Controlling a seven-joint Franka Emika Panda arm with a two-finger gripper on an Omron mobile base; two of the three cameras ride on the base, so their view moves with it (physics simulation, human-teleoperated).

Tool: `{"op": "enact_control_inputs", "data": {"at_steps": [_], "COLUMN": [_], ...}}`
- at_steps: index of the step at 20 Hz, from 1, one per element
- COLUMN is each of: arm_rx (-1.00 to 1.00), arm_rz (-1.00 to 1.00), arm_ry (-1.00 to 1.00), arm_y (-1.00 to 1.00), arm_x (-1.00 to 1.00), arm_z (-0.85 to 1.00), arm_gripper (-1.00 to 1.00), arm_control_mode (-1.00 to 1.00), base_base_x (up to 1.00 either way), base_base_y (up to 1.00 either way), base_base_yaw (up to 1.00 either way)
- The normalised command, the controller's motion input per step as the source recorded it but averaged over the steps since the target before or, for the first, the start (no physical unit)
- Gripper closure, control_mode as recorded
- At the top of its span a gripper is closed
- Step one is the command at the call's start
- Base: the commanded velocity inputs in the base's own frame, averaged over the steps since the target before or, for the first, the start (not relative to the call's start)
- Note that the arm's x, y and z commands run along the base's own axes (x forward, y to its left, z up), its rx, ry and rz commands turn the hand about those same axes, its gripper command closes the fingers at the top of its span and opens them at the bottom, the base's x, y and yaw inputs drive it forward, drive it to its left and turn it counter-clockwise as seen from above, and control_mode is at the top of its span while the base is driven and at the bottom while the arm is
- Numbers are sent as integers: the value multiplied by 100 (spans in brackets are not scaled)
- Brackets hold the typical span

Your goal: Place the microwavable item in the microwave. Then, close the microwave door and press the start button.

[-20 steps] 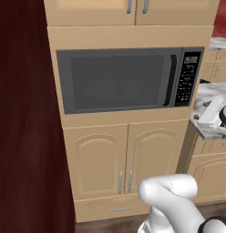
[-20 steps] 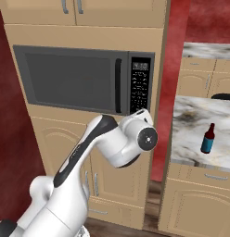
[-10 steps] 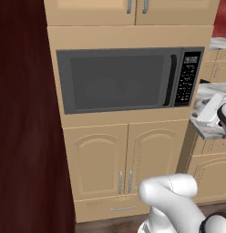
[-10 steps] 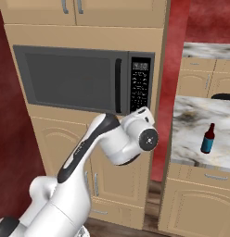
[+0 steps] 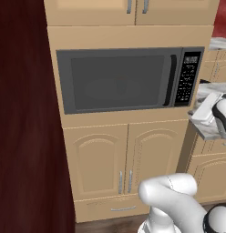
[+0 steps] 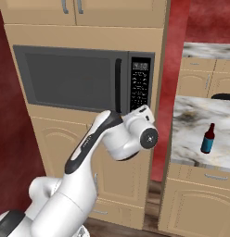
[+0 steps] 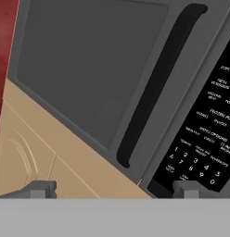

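Tan cabinets [image 5: 128, 36] frame the microwave [image 5: 128, 78], which sits between upper doors and lower doors. Its door [image 5: 115, 81] is flat shut, the black bar handle [image 6: 118, 85] at its right edge beside the keypad [image 6: 139, 85]. Right of the cabinet column a marble surface [image 6: 200, 127] carries a brown bottle [image 6: 207, 139] near its front edge; the green cup is not visible in any view, so its place cannot be told. The arm's wrist [image 6: 135, 134] hangs just below the microwave's lower right corner. In the hand view the fingers [image 7: 112, 190] are spread wide and empty, pointing at the lower end of the handle, one tip under the door, the other under the keypad.

Risks, as judged: with the door shut, nothing can go in, so it likely must be pulled open first. Approaching off-line, the fingers could brush keypad buttons or slide off the thin bar. Later, the bottle could be mistaken for the cup.
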Motion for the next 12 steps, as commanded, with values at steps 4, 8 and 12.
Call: {"op": "enact_control_inputs", "data": {"at_steps": [4, 8, 12], "arm_rx": [0, 0, 0], "arm_rz": [0, 0, 1], "arm_ry": [0, 0, 0], "arm_y": [0, 0, 0], "arm_x": [5, 9, 18], "arm_z": [-10, -12, -17], "arm_gripper": [-100, -100, -100], "arm_control_mode": [-100, -100, -100], "base_base_x": [0, 0, 0], "base_base_y": [0, 0, 0], "base_base_yaw": [0, 0, 0]}}
